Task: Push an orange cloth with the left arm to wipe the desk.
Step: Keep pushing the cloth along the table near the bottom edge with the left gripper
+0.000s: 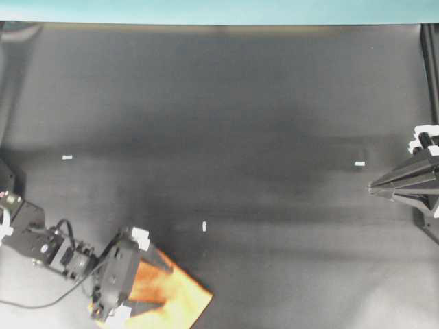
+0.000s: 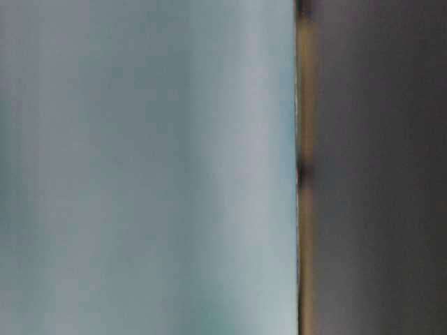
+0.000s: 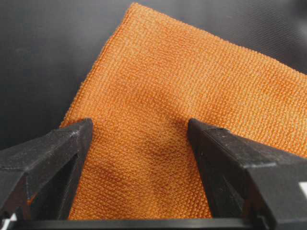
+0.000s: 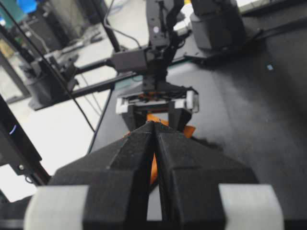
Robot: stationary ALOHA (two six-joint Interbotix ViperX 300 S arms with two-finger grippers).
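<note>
Your left hand (image 1: pixel 140 291) sits low over the orange cloth (image 1: pixel 180 296) at the near left corner of the counter (image 1: pixel 226 116), its fingers (image 3: pixel 53 158) spread apart with the fabric showing between them, straddling rather than clamping it. Nearly the whole counter ahead looks unwiped from here, so you are, by my reading, at the very start of the push. Your right hand (image 1: pixel 372 188) waits at the far right edge, fingers pressed together on nothing.
</note>
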